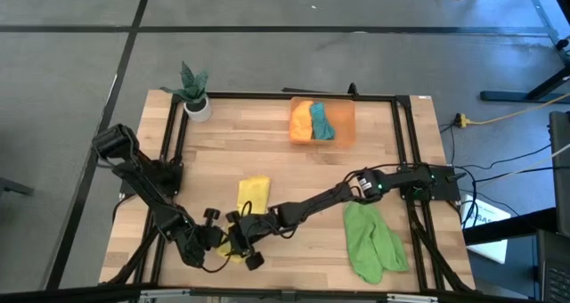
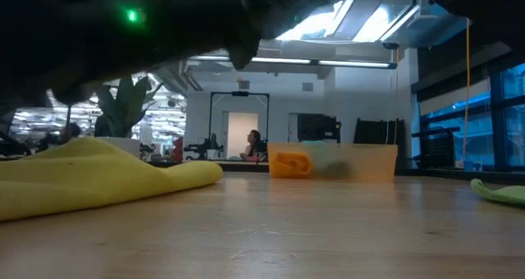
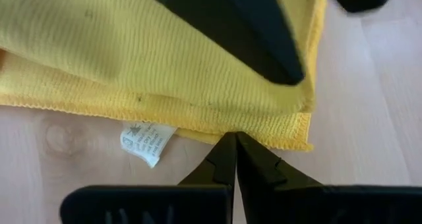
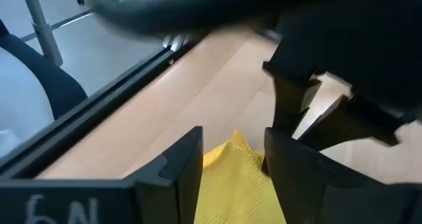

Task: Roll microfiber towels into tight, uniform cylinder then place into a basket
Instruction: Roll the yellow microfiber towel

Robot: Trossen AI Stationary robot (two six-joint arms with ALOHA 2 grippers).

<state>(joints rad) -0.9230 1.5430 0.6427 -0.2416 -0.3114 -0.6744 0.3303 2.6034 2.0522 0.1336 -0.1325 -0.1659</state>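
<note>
item 1, left gripper: near the desk's front edge, left of centre. its jaws are clenched together on the thin hemmed edge of the yellow towel, just beside the white care label.

item 2, yellow towel: lies flat and folded on the desk, not rolled, long axis running front to back. its front end sits under both grippers, its far end points toward the basket. in the low view it shows as a low, slack hump.

item 3, right gripper: arm reaches across from the desk's right side, so its jaws sit just beside the left ones. jaws released and standing apart, a yellow corner showing between them, not pinched as far as you can see.

item 4, basket: at the back of the desk, right of centre, already holding the orange towel and the teal towel side by side.

item 5, light green towel: loose and crumpled at the front right, untouched, well apart from both grippers.

note for you: both jaws are at the towel's front end, so a roll would run away from them along the long axis, toward the basket. neither arm is clearly nearer.
</note>
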